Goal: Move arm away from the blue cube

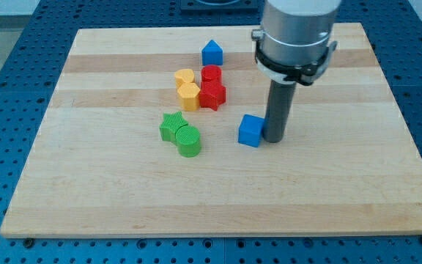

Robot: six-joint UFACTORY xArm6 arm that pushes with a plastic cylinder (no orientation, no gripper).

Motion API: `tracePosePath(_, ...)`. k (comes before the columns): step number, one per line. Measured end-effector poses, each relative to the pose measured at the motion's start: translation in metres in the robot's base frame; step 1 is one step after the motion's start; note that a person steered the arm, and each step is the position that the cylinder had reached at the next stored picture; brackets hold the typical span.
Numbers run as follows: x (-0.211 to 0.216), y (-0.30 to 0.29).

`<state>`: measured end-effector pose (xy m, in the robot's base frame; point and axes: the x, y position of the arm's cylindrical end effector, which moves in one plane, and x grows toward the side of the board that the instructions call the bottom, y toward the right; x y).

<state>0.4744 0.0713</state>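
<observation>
The blue cube [250,130] lies on the wooden board [123,205] a little right of the view's centre. My tip [274,138] stands right beside the cube's right side, touching it or nearly so. The rod rises from there to the grey arm body [297,33] at the view's top.
A blue house-shaped block [212,53] lies near the top centre. Below it are a red cylinder [211,74], a red star [212,94], a yellow heart-like block [184,77] and a yellow hexagon [189,95]. A green star [172,125] and green cylinder [189,141] lie left of the cube.
</observation>
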Motion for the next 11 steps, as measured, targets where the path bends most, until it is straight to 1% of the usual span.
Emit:
tracePosePath(2,-0.007,-0.059)
tracePosePath(4,-0.007,-0.093)
tracePosePath(5,-0.005,-0.077)
tracePosePath(6,-0.007,-0.007)
tracePosePath(7,-0.041,0.075)
tracePosePath(8,-0.121,0.116)
tracePosePath(9,-0.206,0.112)
tracePosePath(10,-0.268,0.073)
tracePosePath(11,-0.283,0.027)
